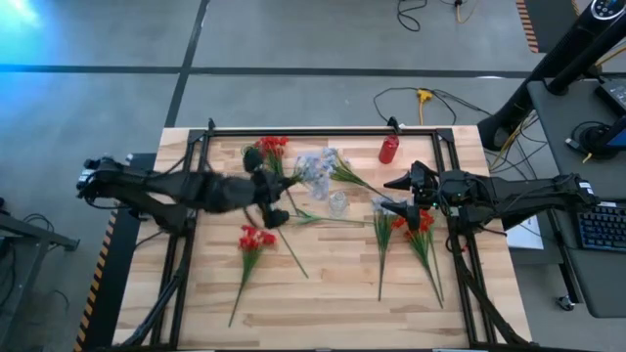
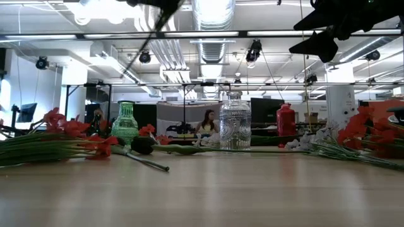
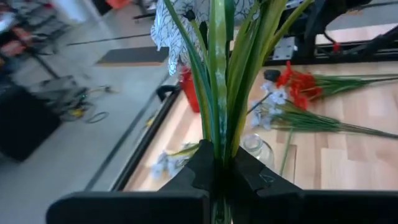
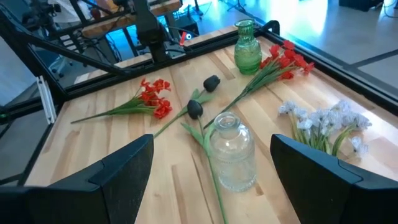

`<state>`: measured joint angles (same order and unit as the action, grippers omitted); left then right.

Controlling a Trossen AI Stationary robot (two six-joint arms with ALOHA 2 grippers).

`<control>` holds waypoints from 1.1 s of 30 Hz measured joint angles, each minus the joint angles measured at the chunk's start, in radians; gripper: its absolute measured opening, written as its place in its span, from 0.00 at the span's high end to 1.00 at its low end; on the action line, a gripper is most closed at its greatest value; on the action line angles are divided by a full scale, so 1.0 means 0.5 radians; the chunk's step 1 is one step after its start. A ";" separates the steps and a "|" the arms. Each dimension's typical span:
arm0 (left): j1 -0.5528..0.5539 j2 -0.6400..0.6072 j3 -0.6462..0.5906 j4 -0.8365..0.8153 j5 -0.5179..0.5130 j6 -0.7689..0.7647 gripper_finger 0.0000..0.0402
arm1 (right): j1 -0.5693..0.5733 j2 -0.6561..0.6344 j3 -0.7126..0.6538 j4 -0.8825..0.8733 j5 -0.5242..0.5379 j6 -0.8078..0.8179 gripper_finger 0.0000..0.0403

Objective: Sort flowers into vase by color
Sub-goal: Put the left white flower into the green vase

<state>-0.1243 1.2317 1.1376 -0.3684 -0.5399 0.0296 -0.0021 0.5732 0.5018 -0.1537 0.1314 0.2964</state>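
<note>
My left gripper (image 3: pixel 221 180) is raised over the middle of the table (image 1: pixel 323 293), shut on a spray with long green leaves and pale blossoms (image 3: pixel 171 25). My right gripper (image 4: pixel 211 168) waits open at the right, to the right of the clear glass vase (image 4: pixel 231 152). A green vase (image 4: pixel 245 46) stands at the far left beside a red spray (image 4: pixel 283 62). Two dark blossoms (image 4: pixel 196 109) lie near the clear vase. Another red spray (image 1: pixel 256 238), a pale spray (image 4: pixel 323 121) and a pale and a red spray (image 1: pixel 421 230) under the right arm lie flat on the wood. My left gripper pinches the spray's bunched green leaves and stem (image 3: pixel 217 146) between its two fingers. The leaves run straight on ahead of the fingers to the pale blossoms at the far end. The spray is lifted clear of the table.
A red bottle-shaped vase (image 1: pixel 388 149) stands at the far edge. A black frame (image 1: pixel 323 132) borders the tabletop. Bare wood lies along the near edge. Beyond the table are cables, desks and a seated person (image 2: pixel 206 123).
</note>
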 joint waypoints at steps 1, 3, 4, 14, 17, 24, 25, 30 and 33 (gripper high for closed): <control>0.078 -0.020 -0.054 0.073 0.111 0.030 1.00 | 0.000 0.000 0.000 0.010 0.000 -0.002 0.22; 0.206 -0.066 -0.167 0.253 0.250 0.088 1.00 | -0.001 0.000 0.000 0.032 0.000 -0.010 0.22; 0.261 -0.096 -0.227 0.340 0.299 0.124 1.00 | -0.001 0.000 0.000 0.043 0.001 -0.013 0.22; 0.446 -0.427 -0.873 1.274 0.397 0.400 1.00 | -0.001 0.007 -0.001 0.140 0.101 -0.040 0.22; 0.447 -0.496 -0.948 1.288 0.256 0.463 1.00 | -0.001 0.035 -0.001 0.141 0.159 -0.035 0.22; 0.564 -0.712 -1.002 1.310 0.118 0.509 1.00 | -0.001 0.152 -0.001 0.242 0.198 -0.015 0.22; 0.592 -0.741 -1.013 1.309 0.119 0.510 1.00 | -0.001 0.167 -0.001 0.250 0.204 -0.016 0.22; 0.769 -0.830 -1.040 1.306 0.119 0.500 1.00 | -0.001 0.221 -0.002 0.273 0.209 0.012 0.22; 0.884 -0.842 -1.038 1.311 0.120 0.492 1.00 | -0.001 0.223 -0.002 0.264 0.208 0.019 0.22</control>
<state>0.3178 0.8108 0.6185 0.2871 -0.4801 0.2753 -0.0025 0.6846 0.5011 -0.0216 0.2356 0.3059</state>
